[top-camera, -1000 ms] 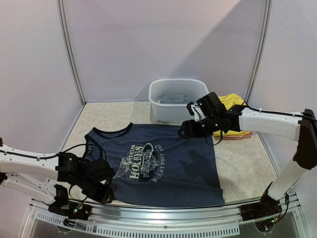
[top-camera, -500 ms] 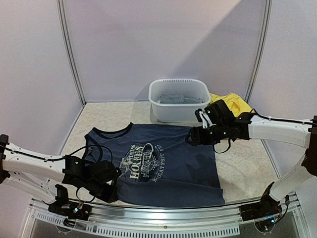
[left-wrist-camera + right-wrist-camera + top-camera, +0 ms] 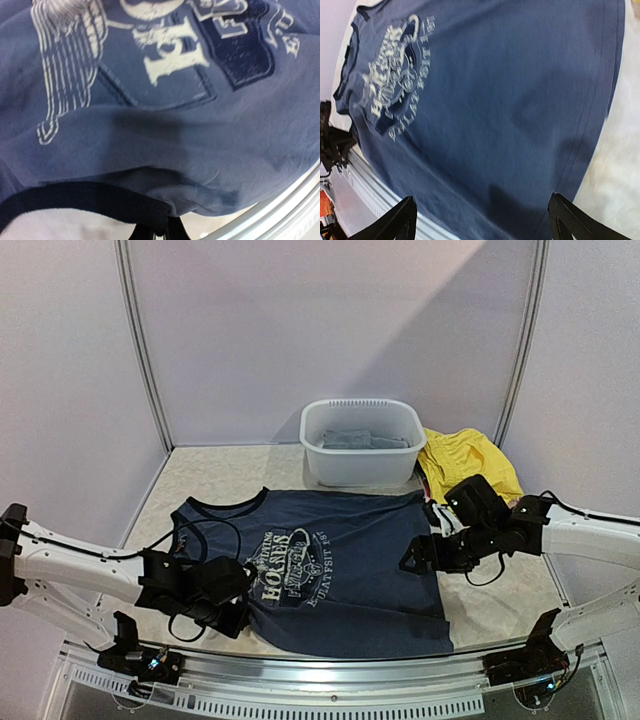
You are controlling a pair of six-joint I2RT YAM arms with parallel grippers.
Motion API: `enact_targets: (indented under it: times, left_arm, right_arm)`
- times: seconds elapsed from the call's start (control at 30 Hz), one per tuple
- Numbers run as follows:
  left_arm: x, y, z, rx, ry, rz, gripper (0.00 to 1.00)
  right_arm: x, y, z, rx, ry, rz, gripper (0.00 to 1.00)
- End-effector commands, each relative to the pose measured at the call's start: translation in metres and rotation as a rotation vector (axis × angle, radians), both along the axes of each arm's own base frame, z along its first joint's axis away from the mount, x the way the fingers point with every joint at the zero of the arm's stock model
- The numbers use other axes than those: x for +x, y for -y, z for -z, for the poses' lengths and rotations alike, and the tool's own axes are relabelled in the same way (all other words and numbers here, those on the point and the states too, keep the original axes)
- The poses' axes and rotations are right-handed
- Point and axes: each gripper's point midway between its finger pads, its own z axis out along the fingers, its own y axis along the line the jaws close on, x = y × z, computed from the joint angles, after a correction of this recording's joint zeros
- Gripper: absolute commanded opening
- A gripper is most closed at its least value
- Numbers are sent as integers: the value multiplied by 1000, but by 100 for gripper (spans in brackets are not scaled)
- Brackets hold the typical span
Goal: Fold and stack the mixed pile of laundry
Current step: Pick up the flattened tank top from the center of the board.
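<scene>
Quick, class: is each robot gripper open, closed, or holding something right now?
Left gripper: closed, pinching the edge of the navy tank top with white chest print.
Right gripper: open, holding nothing.

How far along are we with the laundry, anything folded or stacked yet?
Done: a small folded stack, the yellow garment on top, lies beside the white basin; the navy tank top lies spread flat, print up. In hand: the left hand is shut on its near edge; the right hand hangs open over its hem. To do: the tank top is still unfolded; grey cloth lies inside the basin.
</scene>
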Motion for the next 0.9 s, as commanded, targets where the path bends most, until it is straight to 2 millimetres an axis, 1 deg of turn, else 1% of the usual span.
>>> enact_targets:
  times: [0.0, 0.07, 0.1, 0.17, 0.27, 0.3, 0.37, 0.43, 0.67, 0.77, 0.87]
  left_arm:
    - [23, 26, -7, -93, 71, -2, 0]
    - [28, 32, -4, -103, 64, -2, 0]
    - [29, 32, -2, -97, 60, -1, 0]
    - [32, 33, 1, -87, 51, 4, 0]
    - [32, 36, 5, -94, 32, 11, 0]
    - [32, 36, 6, -95, 27, 11, 0]
    - [33, 33, 8, -93, 24, 3, 0]
    - [33, 31, 9, -89, 21, -2, 0]
    - [33, 21, 8, -85, 20, -26, 0]
    - [33, 19, 8, -86, 19, -38, 0]
    - [32, 16, 8, -92, 20, -50, 0]
  right_arm:
    - [-45, 17, 25, -64, -169, -5, 93]
    - [-59, 23, 35, -82, -218, -6, 92]
    - [-66, 27, 38, -84, -240, -5, 91]
    - [-79, 34, 45, -94, -287, -8, 85]
    - [-99, 50, 56, -128, -345, -11, 83]
    - [-105, 52, 59, -122, -370, -11, 81]
    - [-118, 57, 66, -108, -413, -12, 77]
    - [-128, 63, 72, -115, -441, -1, 70]
    - [-150, 76, 85, -103, -484, 19, 63]
    - [-153, 73, 88, -81, -487, 10, 57]
    - [-152, 67, 90, -65, -483, 2, 54]
